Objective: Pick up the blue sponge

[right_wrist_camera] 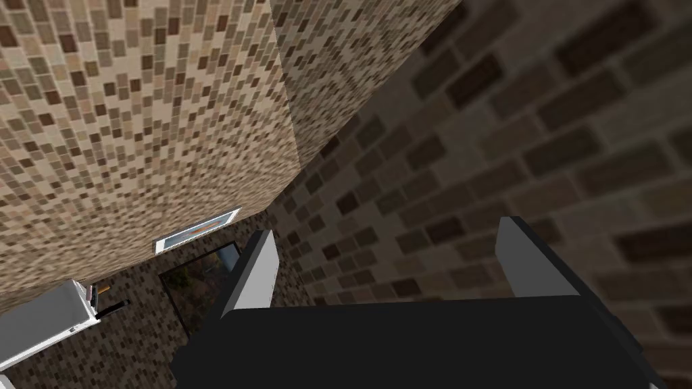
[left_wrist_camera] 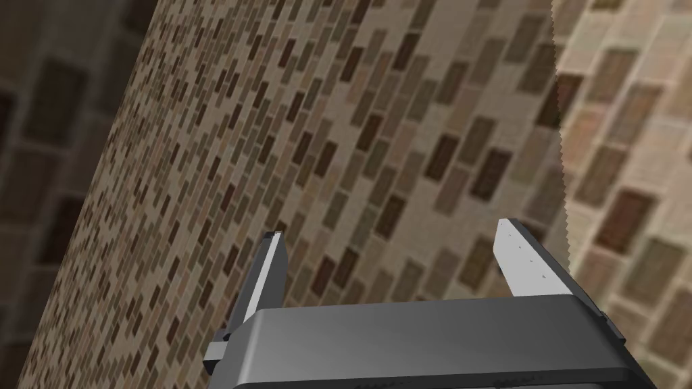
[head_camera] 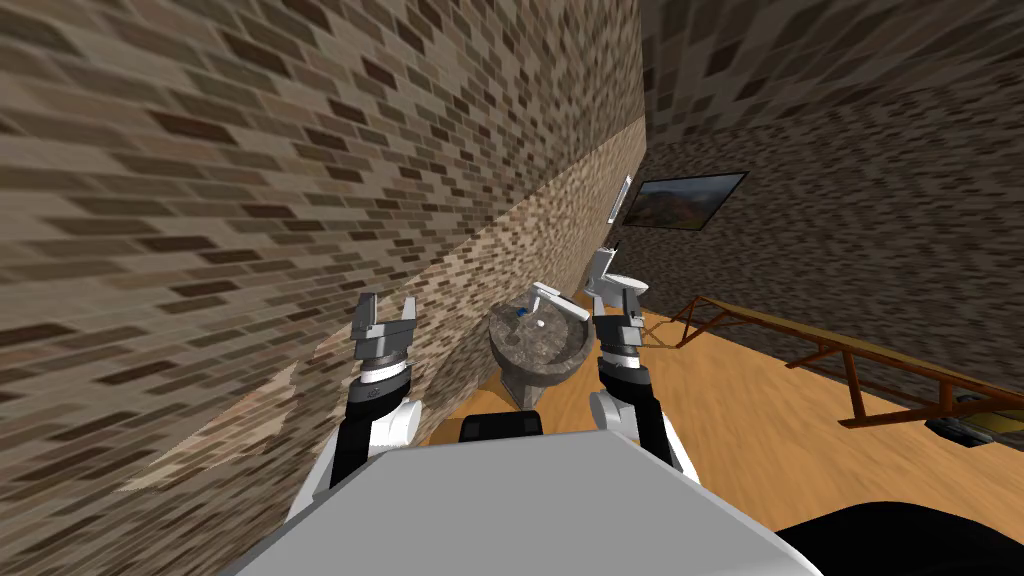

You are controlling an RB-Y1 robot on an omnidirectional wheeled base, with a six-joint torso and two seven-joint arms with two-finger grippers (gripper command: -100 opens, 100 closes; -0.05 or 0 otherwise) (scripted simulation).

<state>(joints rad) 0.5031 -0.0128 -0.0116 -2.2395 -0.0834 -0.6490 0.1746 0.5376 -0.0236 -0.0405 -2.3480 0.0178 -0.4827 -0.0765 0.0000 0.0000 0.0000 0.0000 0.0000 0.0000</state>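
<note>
Left gripper [head_camera: 388, 303] and right gripper [head_camera: 619, 319] are both hanging wide open, empty, with the blue sponge [head_camera: 522, 312] sitting on the sink [head_camera: 535, 358] ahead between them, seemingly nearer the right.

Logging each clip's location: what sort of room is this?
Probably a bathroom: a round pedestal sink carrying the blue sponge, a white toilet just beyond it, and mosaic-tiled walls.
</note>
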